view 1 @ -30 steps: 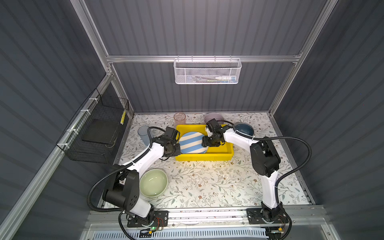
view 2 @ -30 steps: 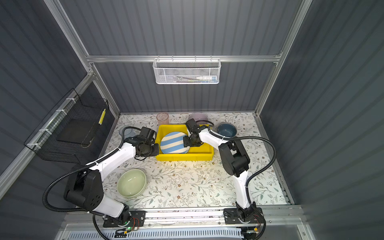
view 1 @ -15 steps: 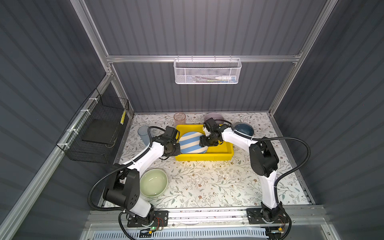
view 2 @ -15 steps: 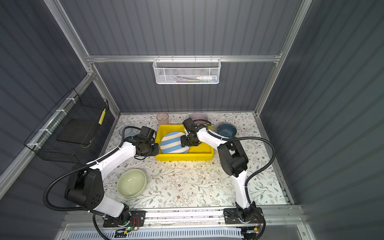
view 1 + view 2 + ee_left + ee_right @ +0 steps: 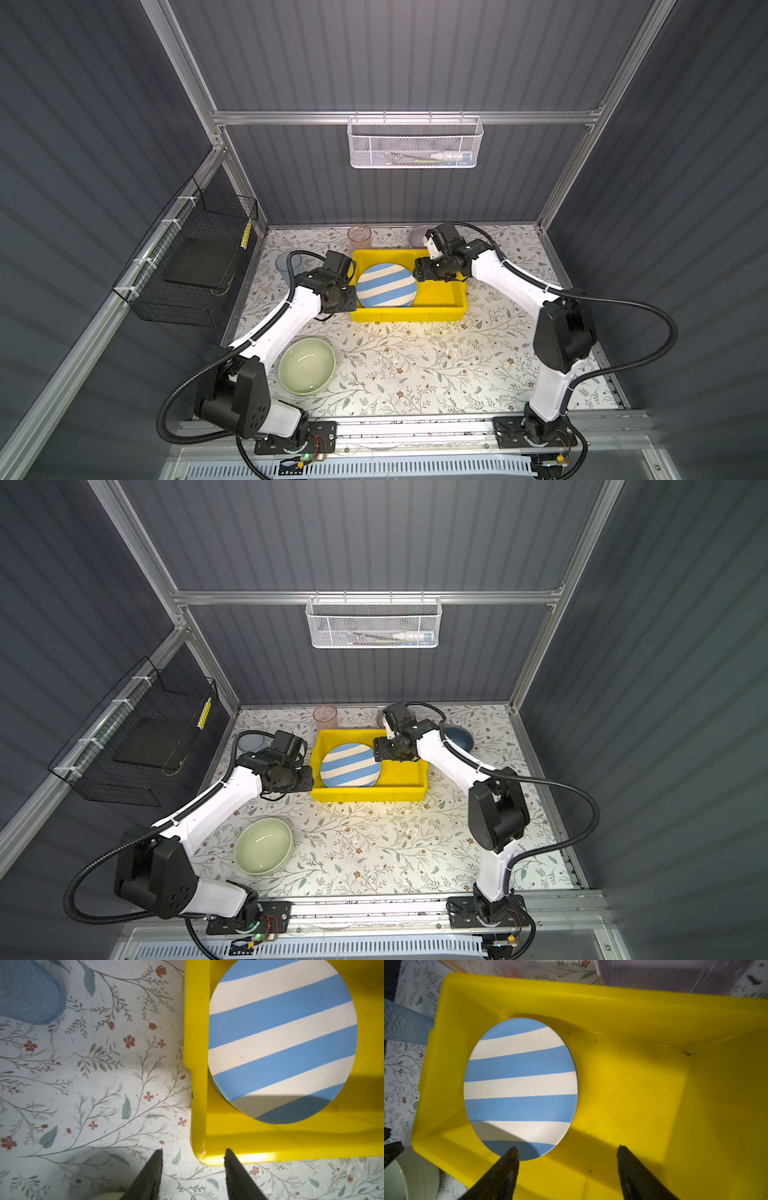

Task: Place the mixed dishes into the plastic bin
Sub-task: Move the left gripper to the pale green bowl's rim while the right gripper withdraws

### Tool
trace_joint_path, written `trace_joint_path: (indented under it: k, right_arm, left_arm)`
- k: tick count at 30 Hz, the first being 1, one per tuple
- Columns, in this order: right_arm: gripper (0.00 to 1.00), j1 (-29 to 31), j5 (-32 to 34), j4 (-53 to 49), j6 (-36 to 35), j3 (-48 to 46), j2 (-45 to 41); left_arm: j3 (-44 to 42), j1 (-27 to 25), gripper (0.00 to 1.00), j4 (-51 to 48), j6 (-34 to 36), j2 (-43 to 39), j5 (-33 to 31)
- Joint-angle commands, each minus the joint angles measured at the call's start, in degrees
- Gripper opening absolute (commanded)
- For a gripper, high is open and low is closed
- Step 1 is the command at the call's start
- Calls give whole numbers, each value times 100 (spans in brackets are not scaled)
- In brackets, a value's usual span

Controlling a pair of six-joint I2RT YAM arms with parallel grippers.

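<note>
Both top views show the yellow bin (image 5: pixel 440 309) just below the middle of the frame, on the flowered tablecloth (image 5: pixel 415 365). A blue-and-white striped plate (image 5: pixel 386 284) lies flat in the bin's left half. The left wrist view shows edges of more plates under it.

My left gripper (image 5: pixel 193 1151) hangs just outside the bin's lower left corner, its fingers partly apart with nothing between them. My right gripper (image 5: pixel 567 1147) hangs over the inside of the bin beside the plate, fingers spread wide and empty. One fingertip overlaps the plate's rim in the right wrist view, but it does not touch.

Outside the bin, a pale green bowl (image 5: pixel 306 365) sits at lower left of the frame and a blue tumbler (image 5: pixel 288 264) stands left of the bin. A pink tumbler (image 5: pixel 359 237) and a lilac bowl (image 5: pixel 417 236) are just above it. A blue bowl (image 5: pixel 459 737) sits to its right, partly hidden by the right arm.
</note>
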Motion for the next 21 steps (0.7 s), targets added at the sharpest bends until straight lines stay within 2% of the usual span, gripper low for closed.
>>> trace_joint_path:
  k: [1,6,11,21]
  right_arm:
    - [77,-1,131,-238,-175,-363,-351]
    - [78,-6,9,-111,-127,-972,-879]
    - [79,-23,-131,129,-87,-1516,-1402]
    - [80,-171,-194,147,-131,-1694,-1565]
  left_arm:
    - [155,39,53,-822,-128,-290,-153]
    - [59,39,57,-1435,-458,-762,-133]
    - [-405,39,58,-1879,-871,-1108,-67]
    - [-1768,22,49,-1313,-1601,-1801,664]
